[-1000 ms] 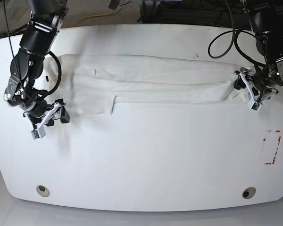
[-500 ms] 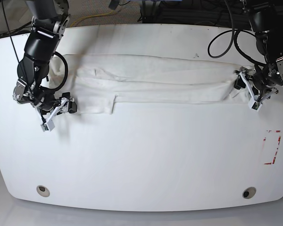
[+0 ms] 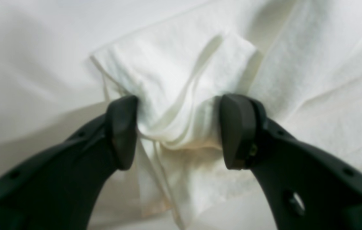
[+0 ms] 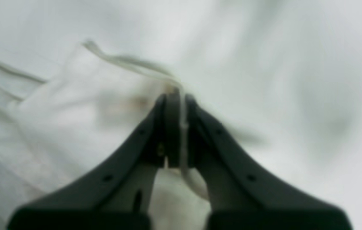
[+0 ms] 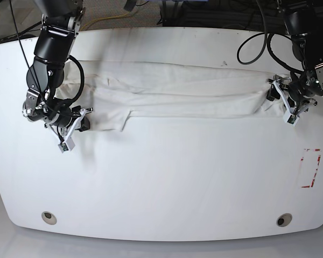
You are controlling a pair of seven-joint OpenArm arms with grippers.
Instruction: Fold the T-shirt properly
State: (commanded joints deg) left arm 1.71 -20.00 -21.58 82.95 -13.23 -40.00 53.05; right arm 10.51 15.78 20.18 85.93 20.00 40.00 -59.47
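The T-shirt (image 5: 177,88) lies on the white table as a long folded band and shows only plain white; its print is hidden. My left gripper (image 5: 271,98) is at the band's right end. In the left wrist view the left gripper (image 3: 179,131) stands open, with a bunched fold of the T-shirt (image 3: 184,64) between its pads. My right gripper (image 5: 85,120) is at the band's lower left corner. In the right wrist view the right gripper (image 4: 176,95) is shut on a thin hem of the T-shirt (image 4: 72,111).
A red and white rectangle mark (image 5: 310,167) is on the table near its right edge. Two round holes (image 5: 49,217) (image 5: 283,220) sit near the front edge. Cables hang behind the table's far edge.
My right gripper moved up and to the right, from off the cloth to the shirt's lower left corner. My left gripper has barely moved at the right end.
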